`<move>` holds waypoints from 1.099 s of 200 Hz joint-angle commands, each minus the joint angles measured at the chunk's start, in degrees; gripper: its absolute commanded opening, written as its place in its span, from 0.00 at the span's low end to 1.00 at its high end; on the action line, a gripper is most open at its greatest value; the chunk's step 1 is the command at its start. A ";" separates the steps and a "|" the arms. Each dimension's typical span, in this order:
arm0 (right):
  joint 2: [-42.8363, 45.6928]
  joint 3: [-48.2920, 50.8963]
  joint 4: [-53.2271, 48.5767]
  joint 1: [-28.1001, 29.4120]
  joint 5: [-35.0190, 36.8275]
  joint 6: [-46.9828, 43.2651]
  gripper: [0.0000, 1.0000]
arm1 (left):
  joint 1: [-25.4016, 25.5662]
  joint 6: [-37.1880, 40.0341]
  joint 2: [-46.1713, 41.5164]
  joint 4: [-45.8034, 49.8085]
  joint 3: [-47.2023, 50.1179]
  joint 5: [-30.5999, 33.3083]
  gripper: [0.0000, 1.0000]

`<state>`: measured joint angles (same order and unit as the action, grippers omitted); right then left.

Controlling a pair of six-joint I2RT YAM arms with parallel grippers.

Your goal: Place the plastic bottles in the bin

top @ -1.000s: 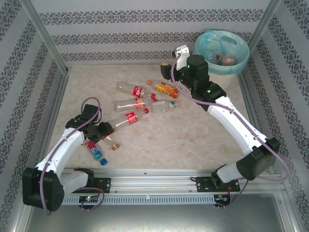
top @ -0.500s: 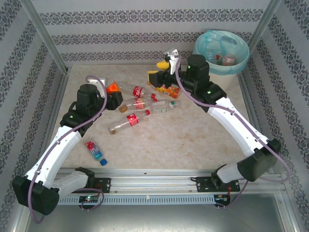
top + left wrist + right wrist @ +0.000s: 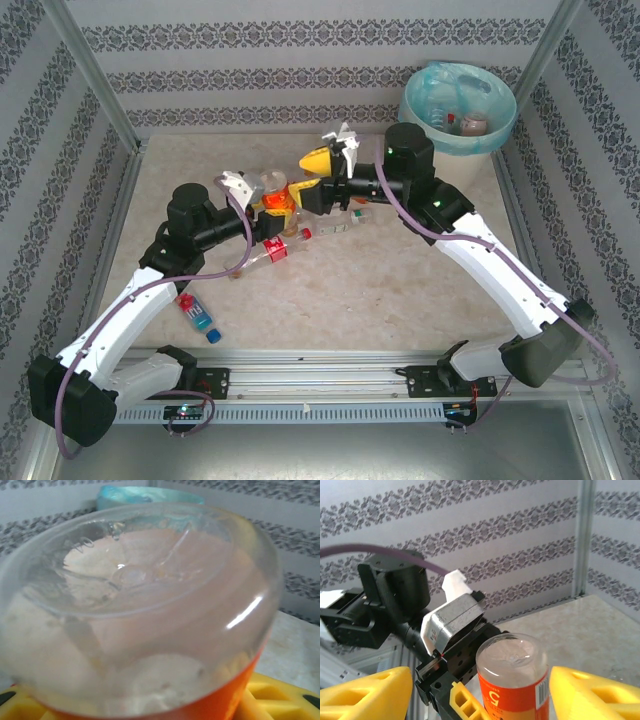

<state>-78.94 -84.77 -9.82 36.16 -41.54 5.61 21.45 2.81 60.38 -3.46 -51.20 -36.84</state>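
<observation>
Mid-frame, our left gripper (image 3: 263, 207) is clamping the orange-labelled bottle (image 3: 272, 186), our right gripper (image 3: 312, 176) standing open just short of it; releasing early, we are risking a drop.

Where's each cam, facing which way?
Top external: above and behind the bases, looking down on the beige table; left arm and right arm show.
Left wrist: faces the round cream bin with blue-green liner, past the clear orange-labelled plastic bottle in its yellow jaws.
Right wrist: faces the left gripper; own open yellow jaws are just short of that bottle.
Shared: the bottle.
</observation>
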 commanded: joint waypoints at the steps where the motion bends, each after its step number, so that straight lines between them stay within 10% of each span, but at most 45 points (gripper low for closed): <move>1: -1.67 0.18 -1.34 1.29 -1.57 -3.31 0.73 | 0.96 1.55 -1.23 -5.85 0.49 -8.66 0.53; 220: -7.24 -5.58 -10.14 5.69 5.10 -12.46 0.51 | 1.14 3.91 -0.12 -2.12 -0.38 -15.53 0.59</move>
<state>-86.06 -88.49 -20.82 41.43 -39.68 -6.26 22.04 5.76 60.71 -3.92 -51.13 -51.44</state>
